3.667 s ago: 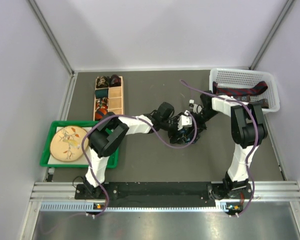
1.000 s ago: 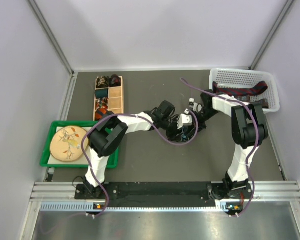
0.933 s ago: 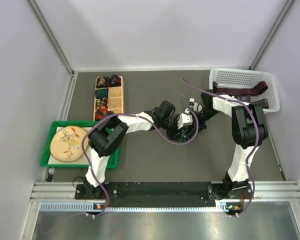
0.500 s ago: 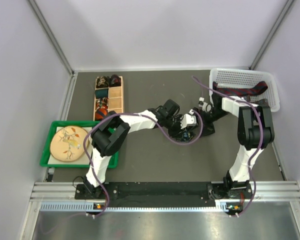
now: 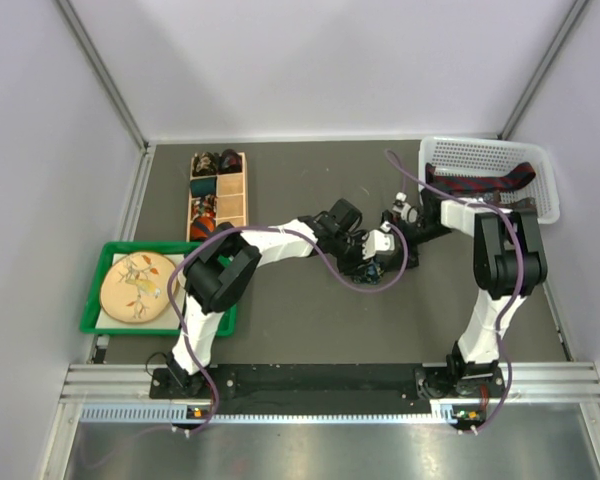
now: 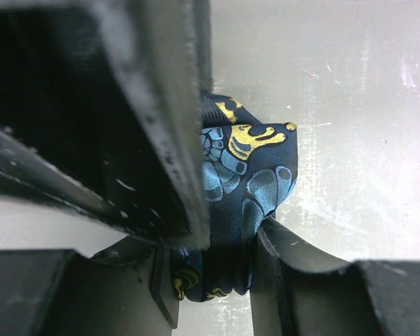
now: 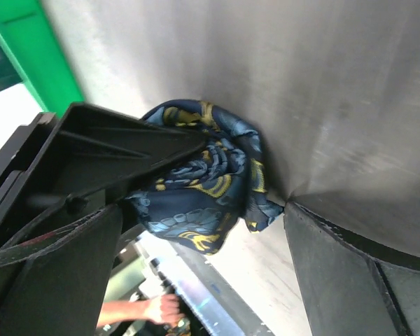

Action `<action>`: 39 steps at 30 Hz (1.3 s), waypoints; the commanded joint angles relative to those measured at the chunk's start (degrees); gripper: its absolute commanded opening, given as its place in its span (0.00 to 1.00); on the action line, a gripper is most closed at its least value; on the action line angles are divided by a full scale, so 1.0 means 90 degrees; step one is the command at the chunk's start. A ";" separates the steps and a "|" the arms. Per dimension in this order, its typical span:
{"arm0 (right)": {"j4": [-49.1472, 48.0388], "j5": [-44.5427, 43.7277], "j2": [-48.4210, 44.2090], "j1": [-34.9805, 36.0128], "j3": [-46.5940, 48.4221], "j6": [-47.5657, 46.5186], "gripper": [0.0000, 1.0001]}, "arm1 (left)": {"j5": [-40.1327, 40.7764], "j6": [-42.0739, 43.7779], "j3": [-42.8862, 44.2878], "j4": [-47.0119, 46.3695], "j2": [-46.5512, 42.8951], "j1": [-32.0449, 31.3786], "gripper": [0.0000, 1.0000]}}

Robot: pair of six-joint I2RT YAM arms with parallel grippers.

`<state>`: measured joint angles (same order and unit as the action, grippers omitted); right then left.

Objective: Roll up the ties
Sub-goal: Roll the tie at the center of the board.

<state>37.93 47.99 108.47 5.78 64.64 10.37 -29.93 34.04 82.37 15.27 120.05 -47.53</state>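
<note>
Left wrist view, and the left gripper (image 6: 227, 245) is clamped on the blue tie (image 6: 245, 182), which is bunched into a coil in the middle of the table (image 5: 310, 320). Over on the other side, the right gripper (image 7: 203, 210) straddles the same coil with one finger touching fabric. Not squeezing, it's wide open. The key now, I'd say: pinch the core firmly, turn evenly, tuck loose edges so nothing springs open.

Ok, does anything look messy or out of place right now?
The dark blue patterned tie, bunched between the left gripper and right gripper, looks like a crumpled wad with loose folds, not a neat coil. Nothing else stands out.
</note>
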 commanded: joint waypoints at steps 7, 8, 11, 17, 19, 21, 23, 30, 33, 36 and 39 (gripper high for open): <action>-0.0621 0.1162 0.0020 0.0237 -0.0190 -0.0146 0.90 | 0.0650 0.0192 -0.0216 0.0891 0.0548 -0.0012 0.00; -0.0650 0.1153 -0.0059 0.0237 -0.0297 -0.0146 0.87 | 0.0650 0.0202 -0.0236 0.0872 0.0538 -0.0022 0.00; -0.0835 0.0909 -0.0255 0.0198 -0.0463 -0.0001 0.74 | 0.0640 0.0202 -0.0275 0.0853 0.0509 -0.0012 0.00; -0.1129 0.0450 -0.0138 0.0197 -0.0444 0.0176 0.59 | 0.0621 0.0221 -0.0304 0.0862 0.0489 -0.0012 0.00; -0.1100 0.0246 -0.0147 0.0188 -0.0396 0.0166 0.60 | 0.0592 0.0241 -0.0304 0.0882 0.0480 -0.0002 0.00; -0.1167 0.0089 -0.0225 0.0178 -0.0415 0.0185 0.65 | 0.0592 0.0251 -0.0314 0.0882 0.0480 -0.0012 0.00; -0.1246 -0.0107 -0.0274 0.0168 -0.0415 0.0244 0.77 | 0.0582 0.0251 -0.0314 0.0891 0.0480 -0.0012 0.00; -0.1539 -0.0078 -0.0255 0.0129 -0.0444 0.0391 0.53 | 0.0552 0.0290 -0.0295 0.0940 0.0489 -0.0002 0.00; -0.1374 0.0175 -0.0148 0.0139 -0.0395 0.0293 0.37 | 0.0572 0.0299 -0.0294 0.0960 0.0489 -0.0002 0.00; -0.1129 0.0322 -0.0108 0.0129 -0.0395 0.0098 0.17 | 0.0582 0.0241 -0.0275 0.0950 0.0499 0.0017 0.00; -0.1089 0.0439 -0.0147 0.0139 -0.0463 0.0000 0.00 | 0.0485 0.0085 -0.0207 0.0950 0.0548 0.0076 0.15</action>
<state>30.41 52.75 107.63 7.01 60.40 12.53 -29.10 34.65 82.41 15.77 120.18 -47.40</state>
